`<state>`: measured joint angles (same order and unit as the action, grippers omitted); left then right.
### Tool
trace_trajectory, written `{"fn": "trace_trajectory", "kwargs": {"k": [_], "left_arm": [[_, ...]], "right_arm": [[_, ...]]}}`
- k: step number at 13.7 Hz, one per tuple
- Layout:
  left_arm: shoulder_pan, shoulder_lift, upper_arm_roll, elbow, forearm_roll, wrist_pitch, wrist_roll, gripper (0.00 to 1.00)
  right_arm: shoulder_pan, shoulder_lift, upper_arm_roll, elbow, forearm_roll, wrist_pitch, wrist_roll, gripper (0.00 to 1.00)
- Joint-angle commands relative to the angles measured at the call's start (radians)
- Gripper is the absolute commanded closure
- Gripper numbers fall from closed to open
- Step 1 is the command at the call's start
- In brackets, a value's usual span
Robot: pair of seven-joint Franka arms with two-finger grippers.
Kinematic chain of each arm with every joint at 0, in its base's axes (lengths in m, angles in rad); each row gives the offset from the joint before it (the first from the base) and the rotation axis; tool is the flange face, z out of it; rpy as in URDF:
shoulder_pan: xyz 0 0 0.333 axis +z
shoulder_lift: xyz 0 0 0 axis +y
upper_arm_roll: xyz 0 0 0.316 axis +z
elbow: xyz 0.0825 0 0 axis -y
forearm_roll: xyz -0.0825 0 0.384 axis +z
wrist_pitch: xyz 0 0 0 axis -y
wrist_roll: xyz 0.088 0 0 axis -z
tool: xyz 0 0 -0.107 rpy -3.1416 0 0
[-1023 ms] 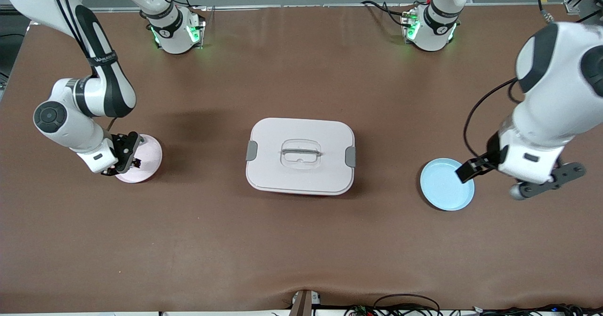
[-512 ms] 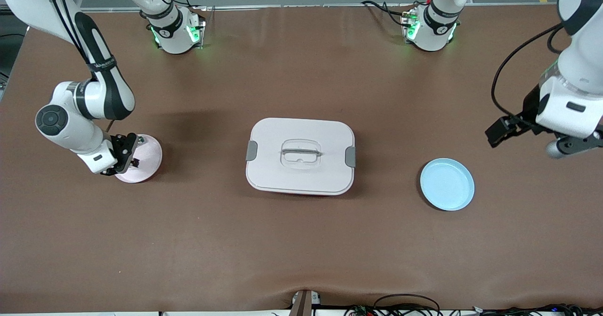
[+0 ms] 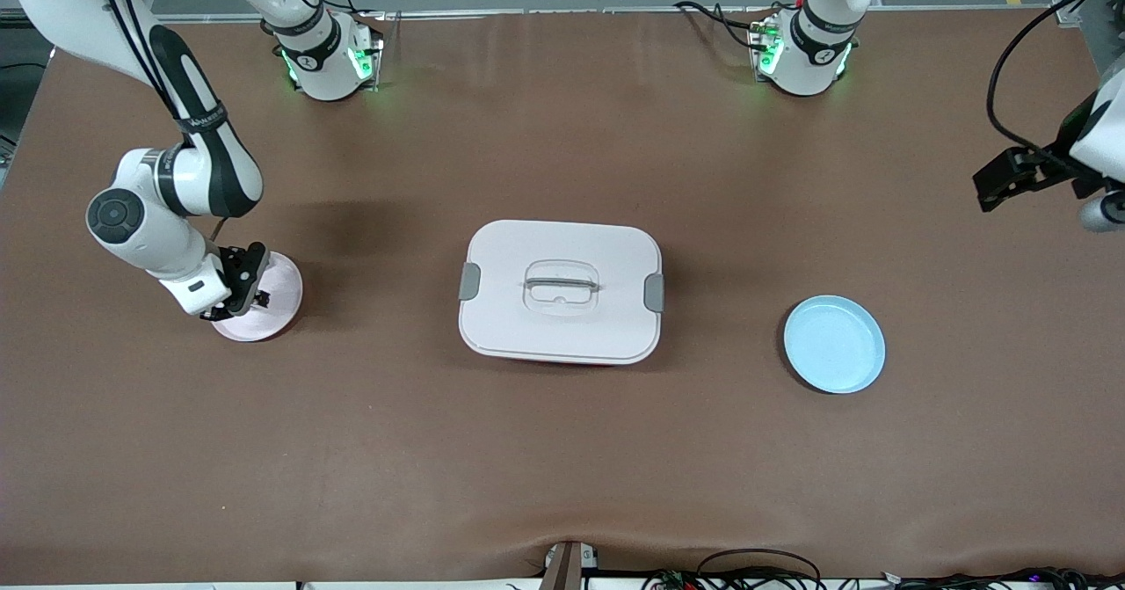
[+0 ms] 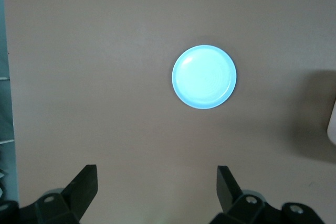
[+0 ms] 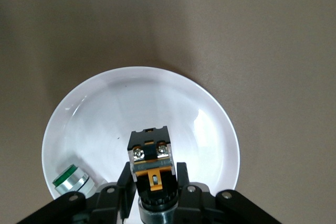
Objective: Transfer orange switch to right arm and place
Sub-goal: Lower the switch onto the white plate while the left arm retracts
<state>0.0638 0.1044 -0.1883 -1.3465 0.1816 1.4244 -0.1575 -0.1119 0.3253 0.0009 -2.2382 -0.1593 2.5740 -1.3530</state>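
My right gripper (image 5: 153, 184) is shut on the orange switch (image 5: 151, 158), a black blocky part with an orange-tan section. It holds it over the pale pink plate (image 5: 131, 103). In the front view that gripper (image 3: 249, 294) is at the pink plate's (image 3: 283, 284) edge toward the right arm's end of the table, and the switch barely shows there. My left gripper (image 4: 156, 184) is open and empty, high over bare table. The left arm (image 3: 1103, 133) is drawn back at its own end of the table and waits.
A silver button with a green top (image 5: 72, 181) lies in the pink plate beside the switch. A white lidded box (image 3: 561, 291) stands mid-table. An empty light blue plate (image 3: 835, 344) lies toward the left arm's end and also shows in the left wrist view (image 4: 204, 76).
The left arm has lifted off the blue plate and swung away toward its end of the table. The right gripper, still holding the switch, has shifted slightly at the pink plate.
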Motion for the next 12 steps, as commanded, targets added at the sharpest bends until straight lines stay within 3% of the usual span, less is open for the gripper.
{"fn": "trace_trajectory", "kwargs": {"k": [1, 5, 8, 12], "left_arm": [[-0.076, -0.071, 0.091, -0.071, -0.025, -0.002, 0.03, 0.0], [-0.076, -0.094, 0.099, -0.104, -0.042, 0.007, 0.061, 0.0], [-0.064, -0.146, 0.102, -0.195, -0.085, 0.077, 0.065, 0.0], [-0.064, -0.157, 0.105, -0.194, -0.085, 0.074, 0.067, 0.0]], "right_arm": [[-0.023, 0.009, 0.013, -0.009, -0.022, 0.028, -0.008, 1.0], [-0.025, 0.037, 0.013, -0.009, -0.022, 0.054, -0.009, 1.0], [-0.028, 0.052, 0.013, -0.009, -0.022, 0.072, -0.009, 1.0], [-0.028, 0.061, 0.013, -0.011, -0.022, 0.081, -0.009, 1.0]]}}
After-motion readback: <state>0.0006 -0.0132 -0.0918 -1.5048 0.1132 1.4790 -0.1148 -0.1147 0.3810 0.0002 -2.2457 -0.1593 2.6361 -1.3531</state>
